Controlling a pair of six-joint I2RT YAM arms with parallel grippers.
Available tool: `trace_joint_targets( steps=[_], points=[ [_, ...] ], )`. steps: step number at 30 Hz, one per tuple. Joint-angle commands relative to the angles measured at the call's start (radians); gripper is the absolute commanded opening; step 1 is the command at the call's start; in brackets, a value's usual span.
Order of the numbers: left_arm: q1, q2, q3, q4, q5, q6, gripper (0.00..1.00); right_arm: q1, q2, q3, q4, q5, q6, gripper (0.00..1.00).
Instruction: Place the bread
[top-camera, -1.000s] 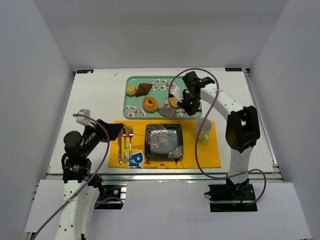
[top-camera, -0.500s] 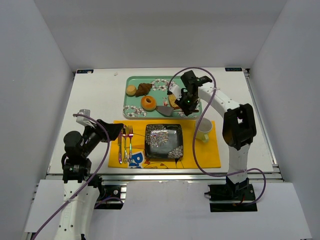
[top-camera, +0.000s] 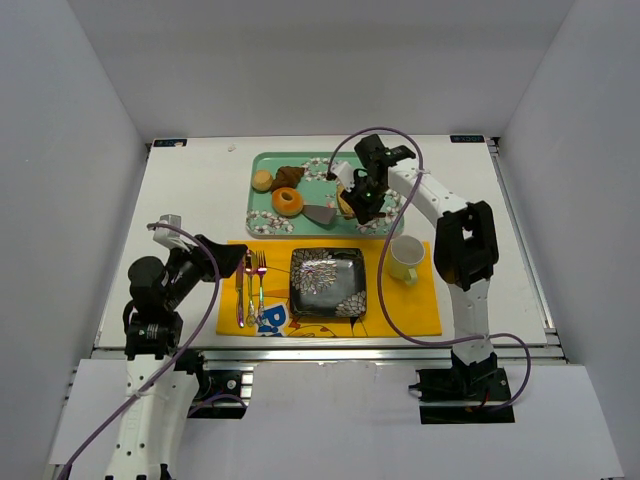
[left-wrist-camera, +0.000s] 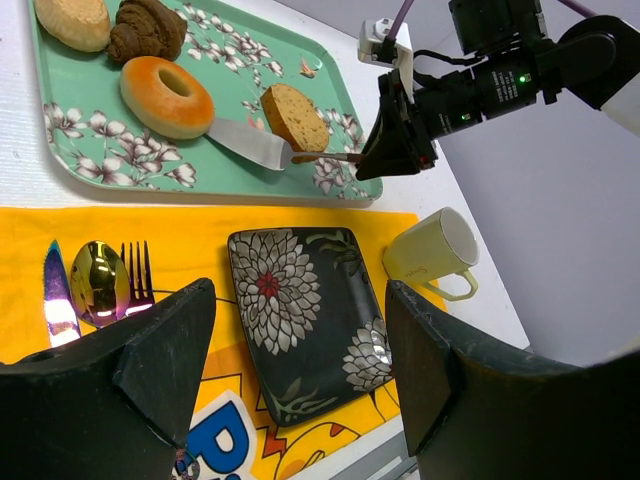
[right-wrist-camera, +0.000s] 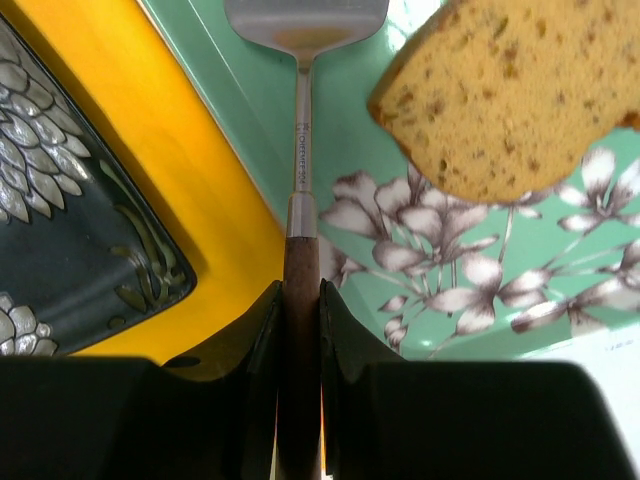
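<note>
The bread (top-camera: 288, 201) (left-wrist-camera: 166, 96) is a golden ring lying on the green flowered tray (top-camera: 262, 223). My right gripper (top-camera: 360, 203) (right-wrist-camera: 300, 300) is shut on the wooden handle of a metal cake server (right-wrist-camera: 299, 150). The server's blade (top-camera: 320, 214) (left-wrist-camera: 248, 143) lies flat on the tray and its tip meets the ring's edge. My left gripper (top-camera: 226, 262) (left-wrist-camera: 300, 340) hovers open over the yellow mat's left part, with nothing between its fingers.
A tan bread slice (top-camera: 347, 203) (right-wrist-camera: 500, 90) sits beside the server. A pale bun (top-camera: 262, 180) and a dark pastry (top-camera: 288, 177) lie at the tray's back. On the yellow mat (top-camera: 410, 310) are a dark flowered plate (top-camera: 328, 283), cutlery (top-camera: 250, 285) and a mug (top-camera: 405, 258).
My right gripper has swung left and further back over the tray with the server. Its blade slid up to the bread, which shifted slightly left. The left arm stayed still.
</note>
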Motion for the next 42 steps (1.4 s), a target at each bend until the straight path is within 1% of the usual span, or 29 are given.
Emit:
trace_joint_targets(
  steps=[1, 9, 28, 42],
  points=[
    [-0.005, 0.015, 0.045, 0.002, -0.005, 0.009, 0.78, 0.020, 0.012, 0.057, 0.011, -0.047, -0.027, 0.00],
    [-0.005, 0.041, 0.051, 0.012, -0.004, 0.006, 0.78, 0.043, 0.034, 0.059, 0.074, -0.050, -0.057, 0.00],
    [-0.005, 0.057, 0.066, -0.004, -0.013, 0.006, 0.78, 0.074, 0.152, 0.171, 0.135, -0.076, -0.010, 0.00],
    [-0.004, 0.086, 0.081, 0.008, -0.009, 0.002, 0.78, 0.077, 0.186, 0.174, 0.206, -0.151, 0.012, 0.00]
  ],
)
